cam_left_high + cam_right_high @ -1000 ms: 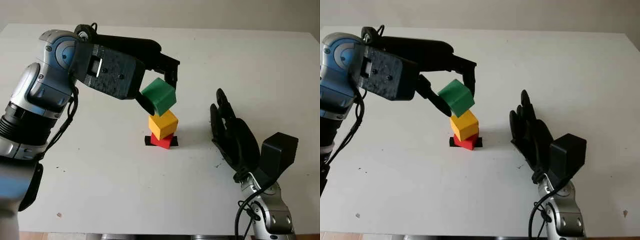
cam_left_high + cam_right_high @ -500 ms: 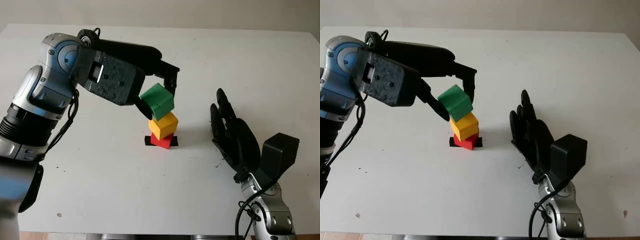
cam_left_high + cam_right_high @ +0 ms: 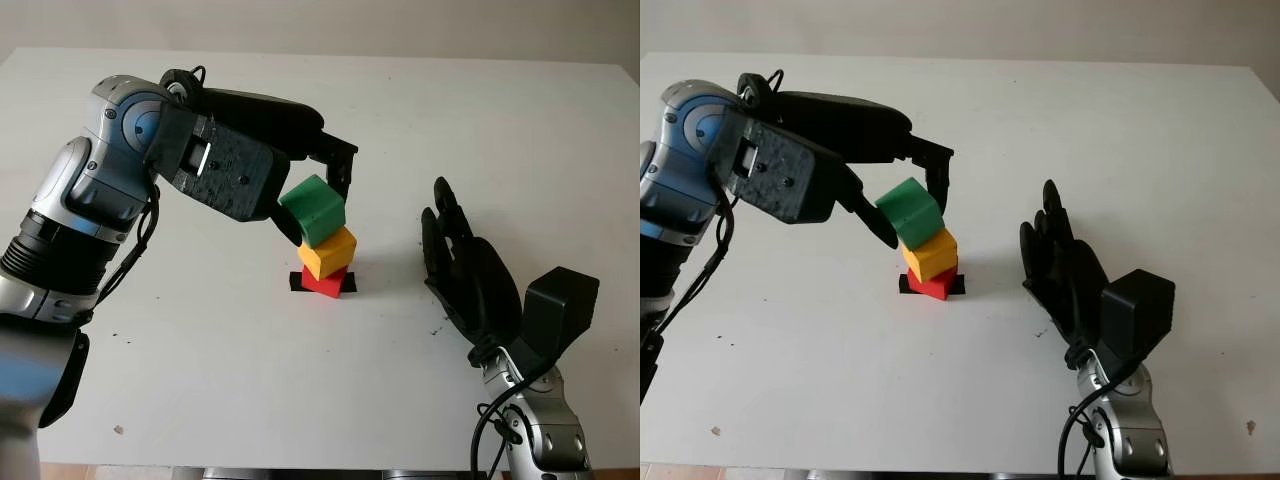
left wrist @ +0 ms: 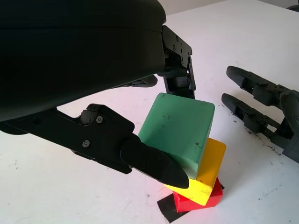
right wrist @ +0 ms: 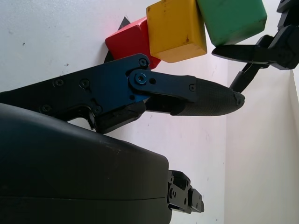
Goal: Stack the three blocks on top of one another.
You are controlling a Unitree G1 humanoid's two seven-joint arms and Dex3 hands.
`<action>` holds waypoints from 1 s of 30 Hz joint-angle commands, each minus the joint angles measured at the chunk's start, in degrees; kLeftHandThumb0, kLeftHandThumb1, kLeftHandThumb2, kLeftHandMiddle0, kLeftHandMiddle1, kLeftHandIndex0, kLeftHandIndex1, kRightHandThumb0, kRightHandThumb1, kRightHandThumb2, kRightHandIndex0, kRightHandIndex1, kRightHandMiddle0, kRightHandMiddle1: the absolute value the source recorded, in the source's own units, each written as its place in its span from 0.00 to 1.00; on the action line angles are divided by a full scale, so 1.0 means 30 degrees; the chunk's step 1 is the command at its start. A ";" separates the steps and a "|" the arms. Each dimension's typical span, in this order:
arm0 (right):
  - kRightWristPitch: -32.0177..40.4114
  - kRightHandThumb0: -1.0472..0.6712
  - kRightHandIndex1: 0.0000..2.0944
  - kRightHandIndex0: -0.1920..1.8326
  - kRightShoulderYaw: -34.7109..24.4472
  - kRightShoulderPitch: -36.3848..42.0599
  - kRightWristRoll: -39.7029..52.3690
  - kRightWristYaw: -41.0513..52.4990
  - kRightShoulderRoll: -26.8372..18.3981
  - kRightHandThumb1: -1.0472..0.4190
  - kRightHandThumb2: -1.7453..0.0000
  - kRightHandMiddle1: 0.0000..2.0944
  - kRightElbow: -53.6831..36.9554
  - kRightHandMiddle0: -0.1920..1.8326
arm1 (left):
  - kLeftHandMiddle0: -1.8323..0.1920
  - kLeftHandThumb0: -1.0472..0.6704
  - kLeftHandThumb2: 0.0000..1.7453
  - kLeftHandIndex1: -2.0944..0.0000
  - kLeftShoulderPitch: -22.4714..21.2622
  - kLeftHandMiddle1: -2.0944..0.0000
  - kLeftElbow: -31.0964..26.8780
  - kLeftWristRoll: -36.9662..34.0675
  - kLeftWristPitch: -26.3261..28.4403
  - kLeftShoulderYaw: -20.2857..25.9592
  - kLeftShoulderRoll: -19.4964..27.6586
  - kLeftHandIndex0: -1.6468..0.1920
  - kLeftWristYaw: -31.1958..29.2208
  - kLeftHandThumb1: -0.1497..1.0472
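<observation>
A red block (image 3: 322, 284) sits on a black patch of tape (image 3: 297, 281) near the middle of the white table (image 3: 200, 350). A yellow block (image 3: 328, 252) stands on the red one. My left hand (image 3: 312, 203) is shut on a green block (image 3: 314, 209), which is tilted and rests against the top of the yellow block (image 4: 208, 165). In the left wrist view the fingers (image 4: 154, 162) clamp the green block (image 4: 180, 130) from two sides. My right hand (image 3: 462, 270) is open, held level above the table to the right of the stack.
The white table's far edge (image 3: 330, 55) runs along the back. Small dark specks (image 3: 118, 430) dot the surface near the front left.
My left hand has lowered the green block down and slightly left onto the yellow block. The right hand has not moved.
</observation>
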 commanded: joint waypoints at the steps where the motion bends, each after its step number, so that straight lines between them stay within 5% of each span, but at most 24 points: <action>1: -0.0276 0.17 0.00 0.00 -0.0090 0.0301 0.0069 0.0049 -0.0039 0.00 0.67 0.00 -0.0252 0.00 | 0.77 0.34 0.03 0.30 0.0031 0.97 0.0137 -0.0049 -0.0263 -0.0098 -0.0191 0.75 0.0189 0.98; 26: -0.0053 0.17 0.00 0.00 -0.0038 0.0396 0.0013 -0.0106 -0.0005 0.00 0.67 0.00 -0.0410 0.00 | 0.78 0.32 0.03 0.31 -0.0285 0.98 0.0508 0.0413 -0.1206 -0.0294 -0.0412 0.75 0.0220 0.97; 30: -0.0174 0.17 0.00 0.00 0.0041 0.0356 -0.0078 -0.0009 -0.0119 0.00 0.67 0.00 -0.0337 0.00 | 0.91 0.26 0.03 0.65 -0.0505 0.98 0.0595 0.0861 -0.1522 -0.0566 -0.0150 0.84 -0.0300 0.92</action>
